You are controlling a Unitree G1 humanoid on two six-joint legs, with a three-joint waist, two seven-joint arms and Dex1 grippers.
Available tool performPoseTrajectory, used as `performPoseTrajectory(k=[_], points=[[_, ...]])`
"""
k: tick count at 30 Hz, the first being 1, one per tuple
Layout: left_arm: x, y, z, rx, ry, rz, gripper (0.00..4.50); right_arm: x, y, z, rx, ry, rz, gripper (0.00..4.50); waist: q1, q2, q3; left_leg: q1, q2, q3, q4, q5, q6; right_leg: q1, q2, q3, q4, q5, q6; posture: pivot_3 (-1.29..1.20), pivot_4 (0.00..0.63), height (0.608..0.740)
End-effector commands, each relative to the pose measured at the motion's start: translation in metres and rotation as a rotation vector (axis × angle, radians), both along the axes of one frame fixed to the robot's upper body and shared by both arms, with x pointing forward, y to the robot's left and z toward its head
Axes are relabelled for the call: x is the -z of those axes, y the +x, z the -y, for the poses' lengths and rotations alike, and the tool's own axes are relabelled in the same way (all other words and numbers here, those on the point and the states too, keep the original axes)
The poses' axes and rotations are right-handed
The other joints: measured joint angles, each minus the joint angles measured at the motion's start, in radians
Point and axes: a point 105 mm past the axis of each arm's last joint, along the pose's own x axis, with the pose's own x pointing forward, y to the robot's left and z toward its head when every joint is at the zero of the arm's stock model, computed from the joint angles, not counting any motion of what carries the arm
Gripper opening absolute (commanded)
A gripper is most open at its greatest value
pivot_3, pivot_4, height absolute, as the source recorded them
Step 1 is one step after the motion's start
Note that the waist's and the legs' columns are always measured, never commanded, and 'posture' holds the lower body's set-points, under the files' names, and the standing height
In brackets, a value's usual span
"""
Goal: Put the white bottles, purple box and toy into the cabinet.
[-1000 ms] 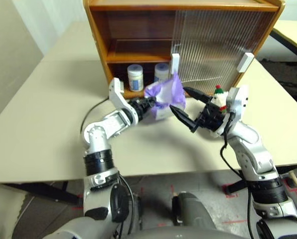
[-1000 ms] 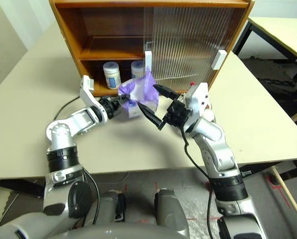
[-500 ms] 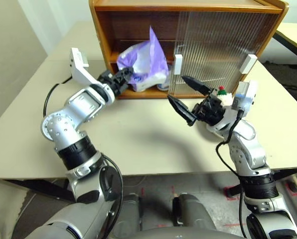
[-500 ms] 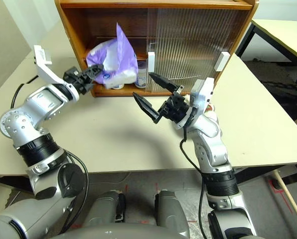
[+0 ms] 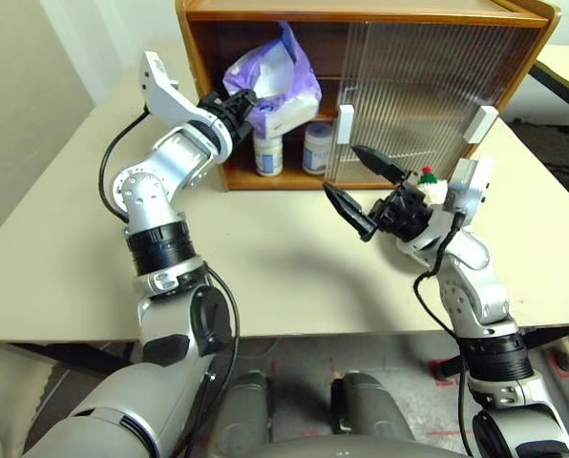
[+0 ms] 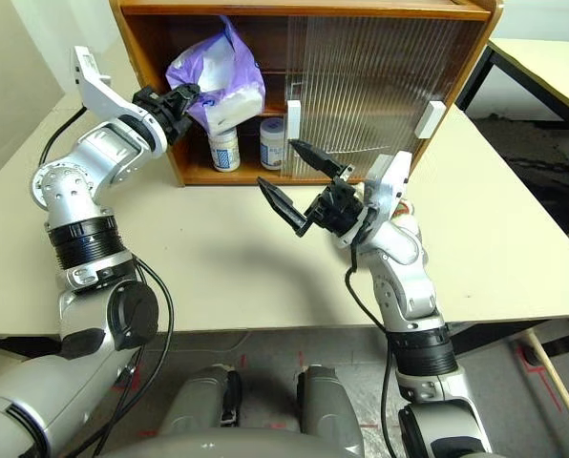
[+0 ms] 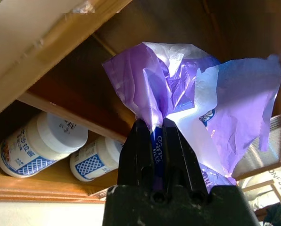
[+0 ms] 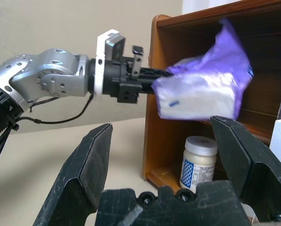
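Purple box (image 5: pixel 275 81): gripped by its bunched wrapping in the left gripper (image 5: pixel 237 105), fingers (image 7: pixel 152 141) pinched tight on the plastic; hung in the air at the open left side of the cabinet (image 5: pixel 361 14), about level with the upper shelf, not yet set down. White bottles (image 5: pixel 268 153) and (image 5: pixel 316 148): already inside, upright side by side on the lower shelf, below the box. Toy (image 5: pixel 428 186): a snowman, seen on the desk (image 5: pixel 265 258) just behind the right wrist, outside the cabinet, to the right of the opening and in front of the ribbed sliding door (image 5: pixel 409 91). Right gripper (image 5: pixel 359 183): fingers spread wide, nothing held, hovering over the desk near the cabinet front. Judged: bottles done, box partway in, toy left.
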Motion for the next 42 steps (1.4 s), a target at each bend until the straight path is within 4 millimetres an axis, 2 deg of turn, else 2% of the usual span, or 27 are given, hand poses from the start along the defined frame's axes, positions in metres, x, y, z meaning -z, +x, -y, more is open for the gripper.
performPoseTrajectory(k=[1, 7, 12, 19, 24, 27, 30, 39, 42], points=[[0.000, 0.005, 0.005, 0.004, 0.016, -0.001, 0.01, 0.001, -0.001, 0.003, 0.015, -0.002, 0.008, 4.50, -0.001, 0.000, 0.000, 0.000, 0.000, 0.000, 0.000, 0.000, 0.000, 0.000, 0.000, 0.000, 0.000, 0.000, 0.000, -0.03, 0.009, 0.740], [-0.001, 0.025, 0.003, -0.051, 0.014, 0.012, 0.01, 0.003, -0.001, 0.003, 0.014, -0.010, 0.005, 4.50, -0.003, 0.000, 0.000, 0.000, 0.000, 0.000, 0.000, 0.000, 0.000, 0.000, 0.000, 0.000, 0.000, 0.000, 0.000, -0.03, 0.000, 0.740], [0.011, 0.040, 0.006, -0.083, 0.023, -0.011, 0.01, 0.004, -0.001, 0.001, 0.009, -0.023, 0.008, 4.50, -0.014, 0.000, -0.001, 0.000, 0.000, 0.000, 0.000, 0.000, 0.000, 0.000, 0.000, 0.000, -0.001, 0.000, 0.000, -0.04, 0.000, 0.740], [0.015, 0.055, 0.011, -0.110, -0.038, -0.047, 0.01, 0.004, -0.001, 0.002, 0.016, -0.024, 0.006, 4.50, -0.020, 0.000, -0.001, 0.000, 0.000, 0.000, 0.000, 0.000, 0.000, 0.001, 0.000, -0.001, -0.001, 0.000, 0.002, -0.04, 0.000, 0.740], [0.008, 0.066, 0.008, -0.163, -0.080, -0.044, 0.01, 0.003, -0.001, 0.001, 0.015, -0.023, 0.005, 4.50, -0.022, 0.000, -0.001, 0.001, 0.000, -0.001, 0.000, 0.000, 0.000, 0.004, -0.001, -0.003, -0.004, 0.006, 0.005, -0.04, 0.000, 0.740], [0.002, 0.070, 0.007, -0.175, -0.095, -0.035, 0.01, 0.004, -0.001, -0.001, 0.013, -0.024, 0.003, 4.50, -0.024, 0.000, -0.001, 0.000, 0.002, -0.001, -0.002, 0.000, 0.000, 0.005, 0.000, -0.005, -0.013, 0.013, 0.001, -0.04, 0.000, 0.740], [-0.006, 0.072, 0.007, -0.178, -0.101, -0.014, 1.00, 0.006, -0.001, 0.000, 0.016, -0.023, -0.011, 4.50, -0.026, 0.000, -0.001, -0.001, 0.002, -0.001, -0.003, 0.000, 0.000, 0.006, -0.001, -0.006, -0.017, 0.015, -0.004, -0.04, 0.000, 0.740], [-0.018, 0.067, 0.000, -0.175, -0.073, 0.041, 4.45, 0.009, -0.001, -0.001, 0.009, -0.027, -0.032, 4.50, -0.033, 0.000, -0.001, -0.003, 0.003, 0.000, -0.006, 0.000, 0.000, 0.005, -0.001, -0.007, -0.020, 0.018, -0.007, -0.03, 0.000, 0.740], [-0.023, 0.060, -0.003, -0.161, -0.063, 0.064, 4.45, 0.010, -0.001, -0.002, 0.003, -0.029, -0.035, 4.50, -0.033, 0.000, -0.001, -0.003, 0.002, 0.000, -0.006, 0.000, 0.000, 0.004, -0.001, -0.007, -0.020, 0.020, -0.003, -0.03, 0.000, 0.740]])
